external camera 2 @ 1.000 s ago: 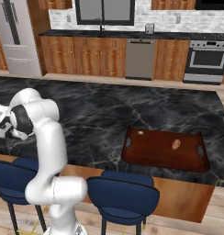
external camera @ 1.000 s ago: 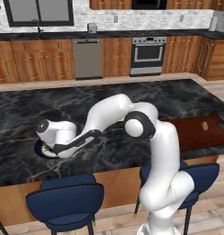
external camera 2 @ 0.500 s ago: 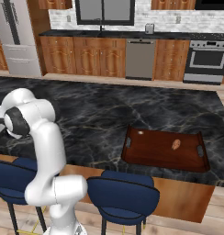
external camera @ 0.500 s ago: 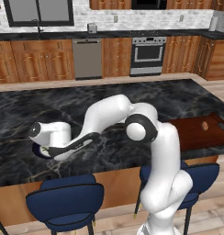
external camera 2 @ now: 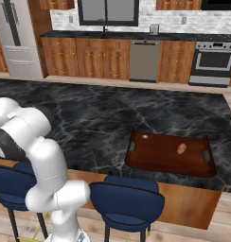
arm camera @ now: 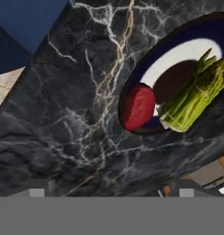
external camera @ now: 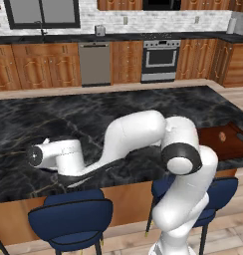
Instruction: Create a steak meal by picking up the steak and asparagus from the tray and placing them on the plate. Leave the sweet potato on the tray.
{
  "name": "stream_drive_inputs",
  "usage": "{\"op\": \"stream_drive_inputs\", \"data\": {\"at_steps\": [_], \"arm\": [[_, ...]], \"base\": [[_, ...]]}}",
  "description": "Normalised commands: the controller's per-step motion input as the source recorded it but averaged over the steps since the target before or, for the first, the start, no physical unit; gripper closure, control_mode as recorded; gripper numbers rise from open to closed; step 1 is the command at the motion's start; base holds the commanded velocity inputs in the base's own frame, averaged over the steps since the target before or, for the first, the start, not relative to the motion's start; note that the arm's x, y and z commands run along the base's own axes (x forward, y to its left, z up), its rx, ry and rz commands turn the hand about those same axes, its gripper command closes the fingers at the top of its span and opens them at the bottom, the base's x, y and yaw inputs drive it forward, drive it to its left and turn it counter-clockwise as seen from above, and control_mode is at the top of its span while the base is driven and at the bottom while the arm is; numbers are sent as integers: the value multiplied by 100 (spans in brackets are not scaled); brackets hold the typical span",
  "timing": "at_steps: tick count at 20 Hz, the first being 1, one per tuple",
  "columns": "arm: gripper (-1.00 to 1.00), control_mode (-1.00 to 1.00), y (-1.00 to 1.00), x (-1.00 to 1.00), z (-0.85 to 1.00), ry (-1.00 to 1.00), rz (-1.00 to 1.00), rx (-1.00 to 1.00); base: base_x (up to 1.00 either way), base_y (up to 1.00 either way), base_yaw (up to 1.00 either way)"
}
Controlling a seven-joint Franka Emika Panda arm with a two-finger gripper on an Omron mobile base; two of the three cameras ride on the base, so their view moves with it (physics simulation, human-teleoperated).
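- Under the hand camera, my gripper (arm camera: 109, 193) shows two dark tips set wide apart with bare counter between them; I read it as open and holding nothing.
- Just beyond the tips sits the plate (arm camera: 187, 48), navy rim, white ring, brown centre, flat on the black marble counter (arm camera: 72, 114).
- One steak (arm camera: 137, 107) lies at the plate's near edge, over the rim, so I judge it was dropped slightly off centre.
- One asparagus (arm camera: 196, 94) bundle lies right beside the steak, across the ring and centre, pale cut ends toward the rim; whether the two touch I cannot tell.
- With both on the plate and the fingers free, I judge the placing part done.
- From the left base view, the arm (external camera: 128, 137) reaches far left and low over the counter's front edge, which fits a plate parked well apart from the tray.
- Far right on the counter, one tray (external camera 2: 160, 156) lies flat near the front edge.
- One sweet potato (external camera 2: 181, 149) rests on it, which is where the task wants it left.
- Count: one plate, one steak, one asparagus bundle, one tray, one sweet potato.
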Motion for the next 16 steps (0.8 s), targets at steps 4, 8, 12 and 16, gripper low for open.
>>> {"op": "stream_drive_inputs", "data": {"at_steps": [4, 8, 12, 16], "arm": [[-100, -100, -99, -92, 84, -42, 0, 28], [-100, -100, -100, -69, 90, -32, 0, 36], [-100, -100, -91, -17, 19, -10, 3, 39], [-100, -100, -100, -14, 0, -3, 8, 43]], "base": [[0, 0, 0], [0, 0, 0], [0, 0, 0], [0, 0, 0]]}}
